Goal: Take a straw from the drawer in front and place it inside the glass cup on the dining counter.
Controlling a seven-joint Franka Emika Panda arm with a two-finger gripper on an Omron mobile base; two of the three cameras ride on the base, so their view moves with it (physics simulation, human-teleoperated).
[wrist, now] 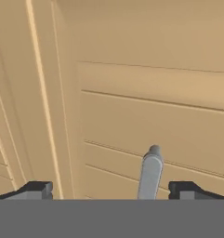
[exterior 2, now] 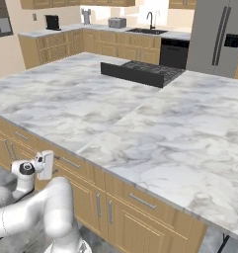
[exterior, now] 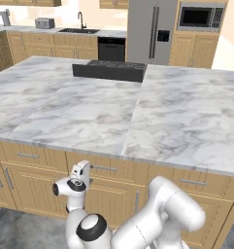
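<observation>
Drawer (exterior: 105, 168) under the marble tabletop (exterior: 113, 112) looks rigid, likely light; the spread, empty tool (wrist: 111, 189) faces a silver handle (wrist: 149, 173), the natural grip.

The arm is folded low, its hand (wrist: 111, 190) apparently level, fingers (wrist: 36, 189) spread wide.

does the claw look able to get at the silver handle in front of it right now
Probably yes: the claw is open, close to the wooden cabinet front, and the silver handle stands between its fingertips with nothing in between.
</observation>
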